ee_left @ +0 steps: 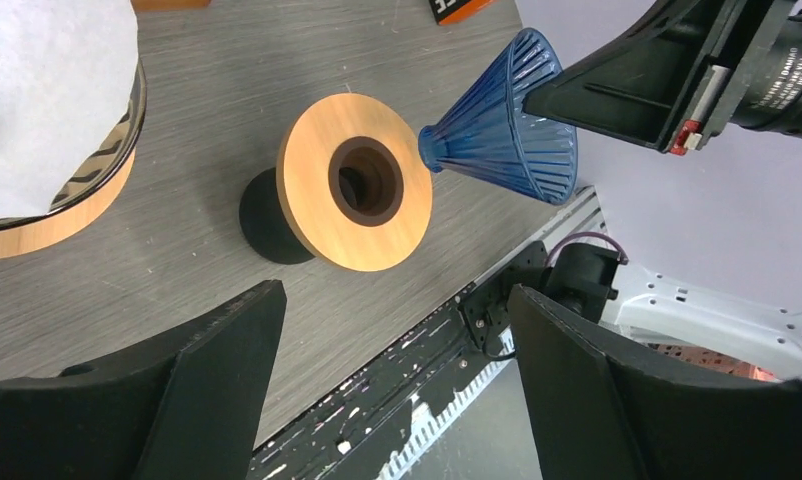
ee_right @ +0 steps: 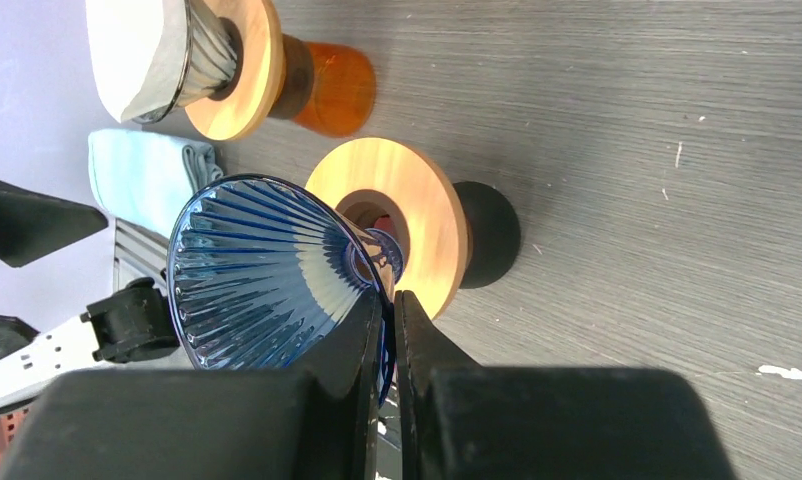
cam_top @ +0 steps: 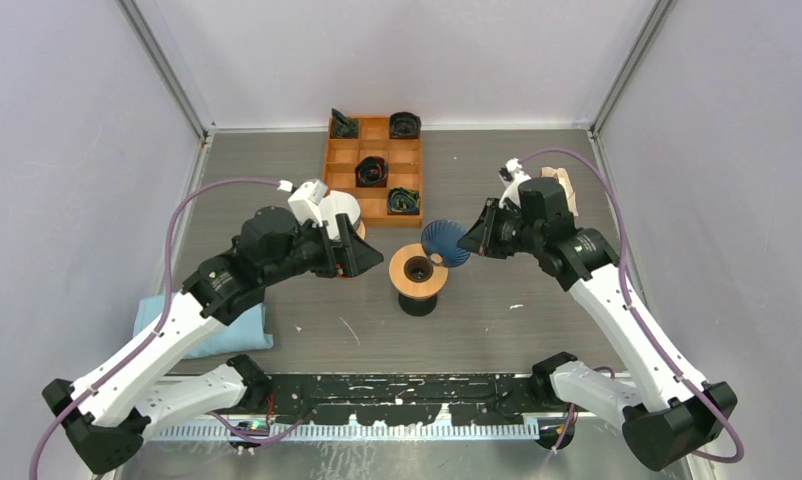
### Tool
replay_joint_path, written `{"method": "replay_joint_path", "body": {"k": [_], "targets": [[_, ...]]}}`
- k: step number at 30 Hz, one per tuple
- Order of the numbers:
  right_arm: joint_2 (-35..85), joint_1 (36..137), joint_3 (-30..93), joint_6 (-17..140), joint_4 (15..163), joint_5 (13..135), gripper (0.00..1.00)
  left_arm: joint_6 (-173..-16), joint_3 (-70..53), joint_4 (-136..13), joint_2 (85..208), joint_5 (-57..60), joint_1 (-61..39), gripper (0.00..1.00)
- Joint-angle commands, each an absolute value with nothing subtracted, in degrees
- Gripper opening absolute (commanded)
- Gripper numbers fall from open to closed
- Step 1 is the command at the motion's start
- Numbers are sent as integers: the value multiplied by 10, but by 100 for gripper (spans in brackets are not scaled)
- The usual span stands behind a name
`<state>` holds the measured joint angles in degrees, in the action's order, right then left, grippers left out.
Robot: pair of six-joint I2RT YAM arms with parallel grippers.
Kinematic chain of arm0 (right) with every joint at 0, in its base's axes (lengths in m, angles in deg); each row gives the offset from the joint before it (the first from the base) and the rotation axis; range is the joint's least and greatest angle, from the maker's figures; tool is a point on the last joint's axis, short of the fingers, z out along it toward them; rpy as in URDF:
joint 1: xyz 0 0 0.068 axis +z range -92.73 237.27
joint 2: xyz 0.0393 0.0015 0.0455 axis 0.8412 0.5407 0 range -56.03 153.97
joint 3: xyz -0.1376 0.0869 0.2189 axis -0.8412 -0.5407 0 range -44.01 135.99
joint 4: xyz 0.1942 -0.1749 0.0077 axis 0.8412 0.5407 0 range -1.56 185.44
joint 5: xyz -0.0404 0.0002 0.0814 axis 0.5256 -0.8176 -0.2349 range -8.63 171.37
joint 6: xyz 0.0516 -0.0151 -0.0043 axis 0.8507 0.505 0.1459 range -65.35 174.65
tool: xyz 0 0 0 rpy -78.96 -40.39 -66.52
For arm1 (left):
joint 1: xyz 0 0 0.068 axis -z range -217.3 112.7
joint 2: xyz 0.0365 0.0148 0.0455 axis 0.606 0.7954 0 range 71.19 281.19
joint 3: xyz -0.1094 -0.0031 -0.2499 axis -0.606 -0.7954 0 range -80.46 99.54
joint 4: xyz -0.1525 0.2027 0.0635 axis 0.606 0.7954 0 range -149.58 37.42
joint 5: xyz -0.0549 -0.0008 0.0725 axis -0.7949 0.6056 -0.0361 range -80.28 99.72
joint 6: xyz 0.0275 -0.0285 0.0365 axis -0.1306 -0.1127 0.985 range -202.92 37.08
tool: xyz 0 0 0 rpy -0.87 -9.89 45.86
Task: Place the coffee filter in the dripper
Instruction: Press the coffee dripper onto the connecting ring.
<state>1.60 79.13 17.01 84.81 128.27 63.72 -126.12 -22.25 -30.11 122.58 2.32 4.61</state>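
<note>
Right gripper [ee_right: 389,300]: closed narrow on the wall of the blue ribbed dripper [ee_right: 262,270], one finger inside the cone, one outside.
Blue dripper: held tilted on its side, narrow tip toward the wooden ring stand [ee_left: 317,215], mouth facing away from it. The tip sits by the ring's right rim; I cannot tell if it touches.
Ring stand: upright on a black foot at mid-table, its centre hole uncovered.
Left gripper [ee_left: 395,300]: fingers spread wide, nothing between them, hovering left of the stand.
Coffee filter [ee_left: 37,90]: white paper, sitting in a clear ribbed cone on a second wooden collar [ee_right: 242,65] with an orange base [ee_right: 342,88], just left of the ring stand.
Compartment tray [cam_top: 329,170]: at the far edge, holding black items, close behind the filter's stand.
Cloth [cam_top: 242,330]: light blue, folded, at the left near side, partly under the left arm.
Open room: bare table [cam_top: 517,190] right of the stand and on its near side, up to the base rail.
</note>
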Motion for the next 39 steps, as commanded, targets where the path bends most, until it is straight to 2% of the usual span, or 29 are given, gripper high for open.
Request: {"method": "replay_joint_path", "body": {"k": [1,14,25,39], "targets": [[30,826,209,851,1246,661,1,-1270,-210,-356,1242,69,65,83],[97,902,229,839,1238,703,1,-1272,-183,-388,1302,66,92,68],[119,908,219,823,1249,720,1,-1264,-179,-388,1349,74,95,64],[146,918,208,812,1257,720,1,-1253,-161,-387,1406,74,98,47]]}}
